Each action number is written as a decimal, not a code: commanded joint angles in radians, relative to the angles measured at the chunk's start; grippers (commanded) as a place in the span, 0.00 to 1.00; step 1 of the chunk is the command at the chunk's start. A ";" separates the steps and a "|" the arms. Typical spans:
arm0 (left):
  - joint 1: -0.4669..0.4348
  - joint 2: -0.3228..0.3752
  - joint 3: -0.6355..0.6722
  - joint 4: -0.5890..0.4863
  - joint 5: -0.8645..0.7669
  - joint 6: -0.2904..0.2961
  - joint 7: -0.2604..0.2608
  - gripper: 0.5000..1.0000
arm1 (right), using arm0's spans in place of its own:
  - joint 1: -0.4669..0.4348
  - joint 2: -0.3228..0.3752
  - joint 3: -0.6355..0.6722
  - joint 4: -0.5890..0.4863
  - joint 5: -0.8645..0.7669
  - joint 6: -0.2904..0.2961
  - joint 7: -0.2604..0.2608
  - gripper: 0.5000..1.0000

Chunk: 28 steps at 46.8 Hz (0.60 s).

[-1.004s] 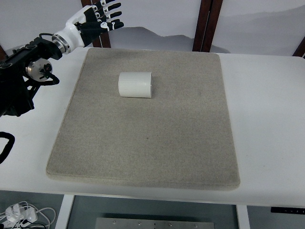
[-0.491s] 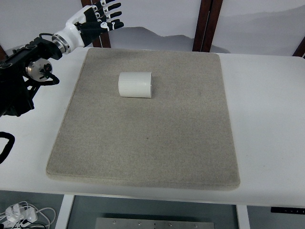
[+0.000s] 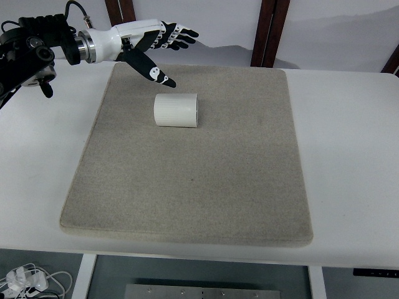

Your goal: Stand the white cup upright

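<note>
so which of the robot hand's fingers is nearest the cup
The thumb of the left robot hand: it points down toward the cup, while the other fingers stretch away.

1. The white cup (image 3: 176, 110), lying toward twelve o'clock on the mat, looks like finely ribbed matt plastic or paper; which one cannot be told.
2. The mat (image 3: 193, 180) under it is grey-beige cloth with a rough, felt-like, matt nap.
3. The table (image 3: 349, 156) has a smooth white top with a faint sheen.
4. The left hand (image 3: 153, 47), at eleven o'clock, has glossy white hard shells and matt black finger segments, with a polished metal ring at the wrist.
5. Dark brown wooden posts (image 3: 269, 31) at one o'clock look lacquered.
</note>
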 commanded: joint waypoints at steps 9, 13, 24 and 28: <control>-0.026 0.003 0.042 -0.001 0.098 -0.002 0.003 0.98 | 0.000 0.000 0.000 0.000 0.000 0.000 0.000 0.90; -0.043 0.004 0.075 -0.001 0.098 -0.002 0.001 0.98 | 0.000 0.000 0.000 0.000 0.000 0.000 0.000 0.90; -0.074 0.012 0.129 -0.004 0.106 -0.002 0.012 0.98 | 0.000 0.000 0.000 0.000 0.000 0.000 0.000 0.90; -0.089 0.019 0.141 -0.007 0.110 -0.002 0.027 0.98 | 0.000 0.000 0.000 0.000 0.000 0.000 0.000 0.90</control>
